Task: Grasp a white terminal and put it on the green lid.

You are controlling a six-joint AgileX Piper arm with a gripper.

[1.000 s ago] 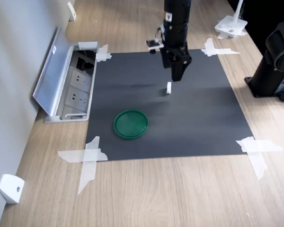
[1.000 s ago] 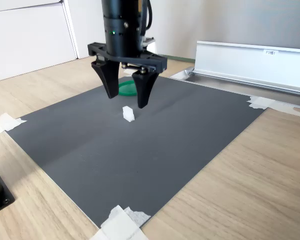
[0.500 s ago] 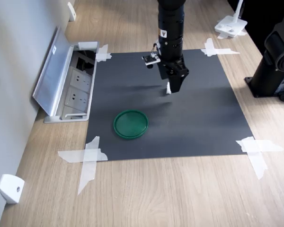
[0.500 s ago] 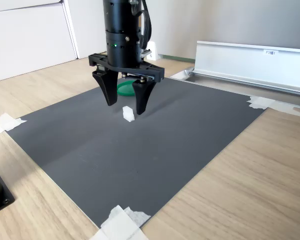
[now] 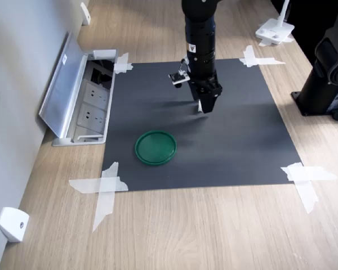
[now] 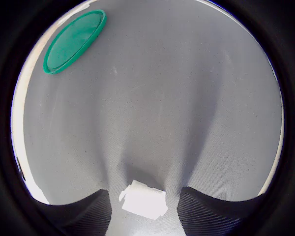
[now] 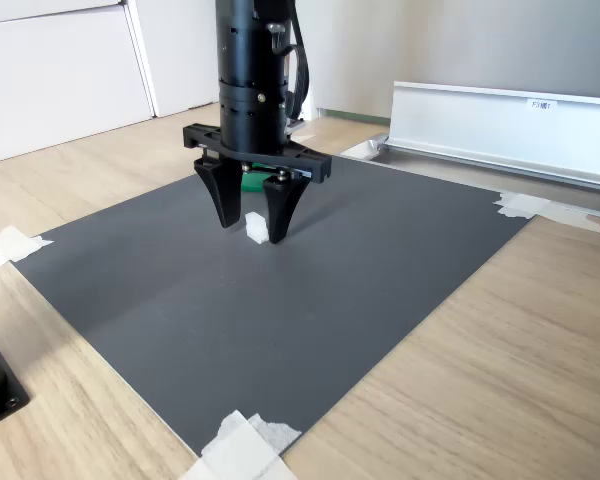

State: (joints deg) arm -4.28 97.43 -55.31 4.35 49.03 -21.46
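Now the claw [image 7: 251,236] stands low over the dark mat [image 7: 310,290], fingers apart, with the terminal [image 7: 255,227] between the two tips. In the second exterior view the tips reach about to the mat and a gap shows on each side of the white block, so nothing is clamped yet. The wrist view agrees: the terminal [image 6: 143,199] lies between the two ribbed pads [image 6: 91,212], slightly skewed to them and apart from both.

The lid [image 5: 155,147] rests flat on the mat, well apart from the claw, toward the first exterior view's lower left. In the second exterior view only a sliver of green shows behind the arm.

The step in hand is the closing. To do it well, I would judge the claw should settle until the tips just meet the mat, since the terminal is low and a high pinch could slip off its top. Because the block sits a little askew, a slow close should let the pads square it up rather than flick it out sideways. A small turn of the wrist to match its long edges might help, though the skew looks slight. Centring matters too: if one pad touches first, the piece may slide on the mat. Once it is held, a straight lift before moving toward the lid would avoid dragging.
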